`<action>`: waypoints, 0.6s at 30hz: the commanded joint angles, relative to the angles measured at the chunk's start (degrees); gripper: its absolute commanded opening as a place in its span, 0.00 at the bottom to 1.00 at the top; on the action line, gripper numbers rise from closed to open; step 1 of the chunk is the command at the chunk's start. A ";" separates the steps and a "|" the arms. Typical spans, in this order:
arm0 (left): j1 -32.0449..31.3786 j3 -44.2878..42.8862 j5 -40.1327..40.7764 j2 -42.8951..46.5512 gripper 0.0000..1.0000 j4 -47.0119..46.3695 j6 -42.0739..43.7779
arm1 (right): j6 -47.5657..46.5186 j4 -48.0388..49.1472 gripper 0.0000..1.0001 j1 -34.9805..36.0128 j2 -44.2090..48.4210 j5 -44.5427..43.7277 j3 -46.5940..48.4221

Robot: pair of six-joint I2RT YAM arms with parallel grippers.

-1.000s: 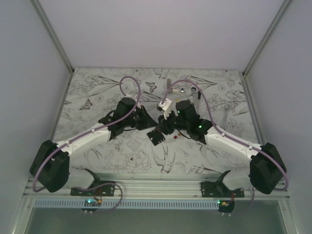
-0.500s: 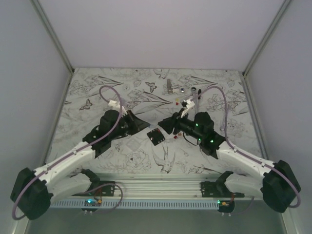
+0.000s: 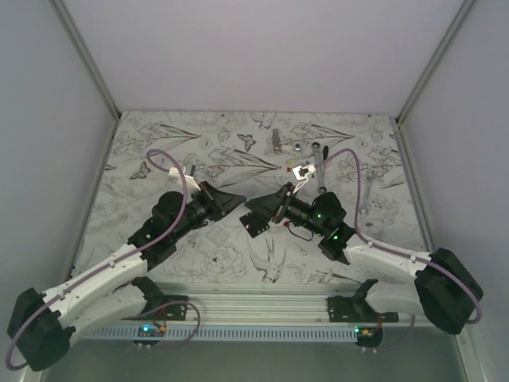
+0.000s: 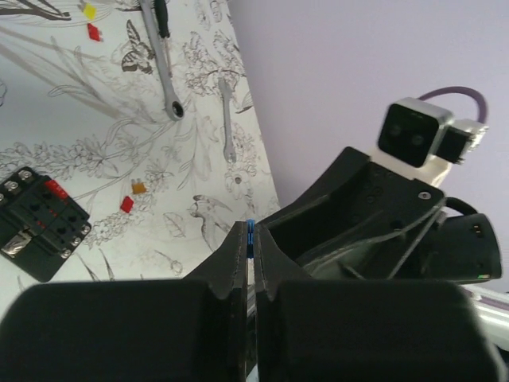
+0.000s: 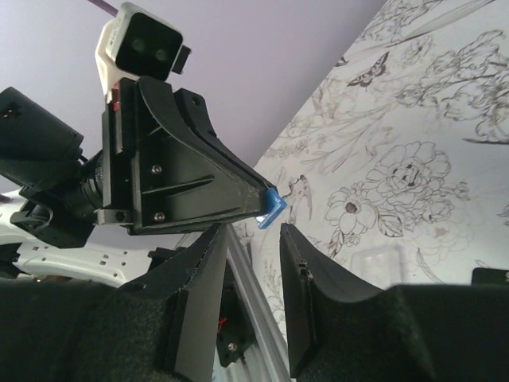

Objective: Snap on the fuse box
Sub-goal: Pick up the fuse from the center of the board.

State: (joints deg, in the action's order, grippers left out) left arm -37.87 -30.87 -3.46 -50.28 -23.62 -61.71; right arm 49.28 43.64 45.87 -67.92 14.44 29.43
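Note:
The fuse box [image 4: 40, 224], a black square block with a red fuse in its slots, lies on the patterned table; in the top view the fuse box [image 3: 253, 229] sits just below the two grippers' tips. My left gripper [image 4: 250, 232] is shut on a tiny blue fuse [image 4: 250, 231] that pokes out between its tips. Raised above the table, the left gripper [image 3: 236, 199] and the right gripper [image 3: 254, 208] point at each other. In the right wrist view the right gripper [image 5: 253, 232] stands open, its tips just under the blue fuse [image 5: 272, 205], not touching it.
A silver ratchet wrench [image 4: 163, 64] and a smaller spanner [image 4: 228, 119] lie at the back right. Loose fuses are scattered: yellow [image 4: 89, 11], red [image 4: 95, 32], orange [image 4: 138, 188], red [image 4: 126, 204]. Small metal parts [image 3: 276, 141] sit near the back edge.
Both arms drew back and lifted off the fuse box. The right gripper then moved left to the left gripper's tip, and the left arm's elbow sank lower.

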 commanded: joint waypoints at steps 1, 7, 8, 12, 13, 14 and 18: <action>-1.55 0.62 2.70 0.95 0.00 -4.73 -1.31 | 3.30 7.76 0.37 1.15 -2.11 -0.31 0.48; -2.77 0.39 3.15 0.14 0.00 -5.91 -2.60 | 3.93 11.23 0.33 1.38 -3.67 0.58 0.17; -3.01 0.42 3.37 0.02 0.00 -6.13 -2.81 | 3.93 11.29 0.31 1.36 -3.83 0.59 0.19; -3.28 0.62 3.50 0.61 0.00 -6.61 -3.35 | 3.83 11.97 0.27 1.33 -4.35 0.59 0.11; -3.36 0.64 3.49 0.96 0.00 -6.66 -3.41 | 3.78 12.18 0.26 1.33 -4.37 0.59 0.00; -3.38 0.72 3.40 1.28 0.00 -6.67 -3.53 | 3.65 12.48 0.24 1.39 -4.41 0.54 -0.16; -3.40 1.37 2.59 2.25 0.00 -6.75 -4.46 | 3.35 13.37 0.16 1.33 -4.91 0.66 -0.15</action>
State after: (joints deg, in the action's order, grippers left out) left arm -40.58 -30.79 -0.08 -49.43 -27.46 -64.34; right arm 52.40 52.62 46.70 -72.44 15.03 29.08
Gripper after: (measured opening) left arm 0.022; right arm 0.189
